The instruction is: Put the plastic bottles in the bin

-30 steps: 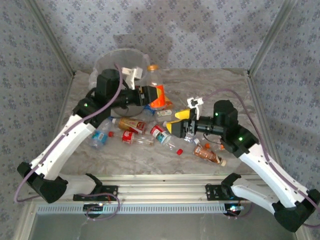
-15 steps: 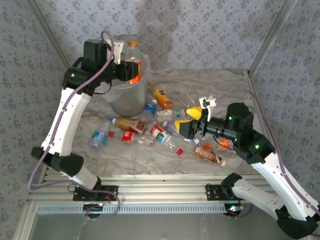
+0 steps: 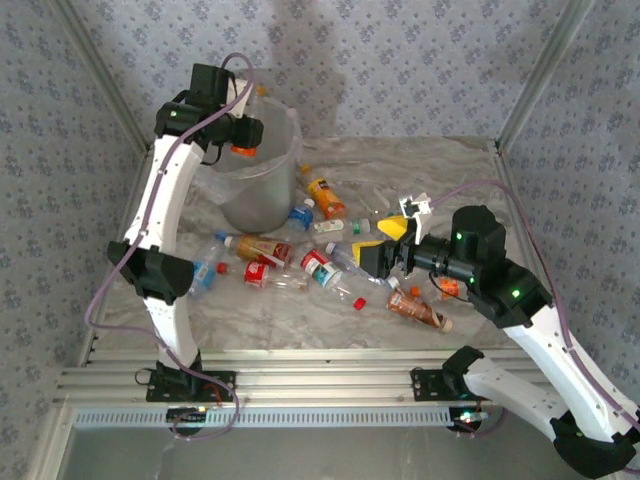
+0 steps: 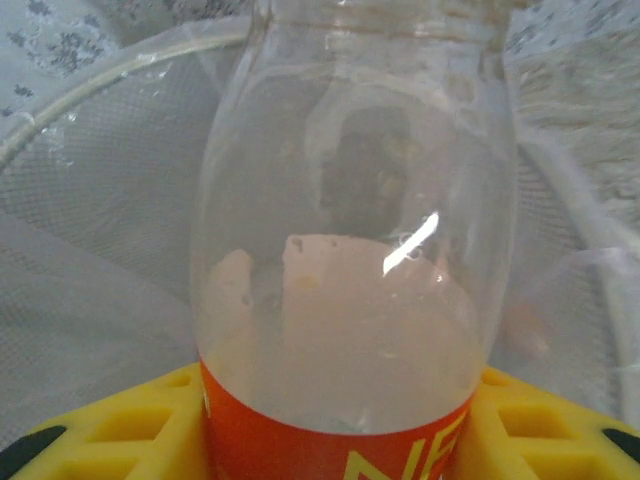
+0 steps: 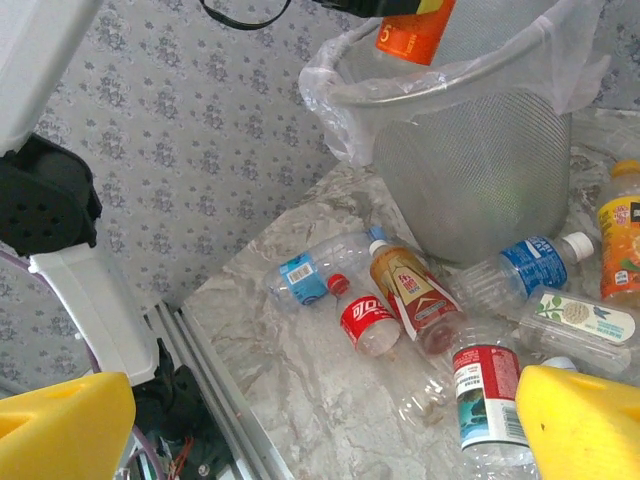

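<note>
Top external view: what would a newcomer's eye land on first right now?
The left gripper, high at the back left, holds an orange-labelled bottle over the mouth of the bin. Next comes the litter of plastic bottles lying across the marble table, with the right gripper open near them.

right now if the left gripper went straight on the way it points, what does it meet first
Likely the bin interior, with the bottle it holds leading; depth unclear.

I see bin (image 3: 256, 203) at counter (image 3: 440, 180) back left; bottle (image 4: 350, 250) in left gripper (image 4: 335, 432) over its mouth; other bottles (image 3: 265, 248) on counter before and right of bin, right gripper (image 3: 378, 245) above them
</note>
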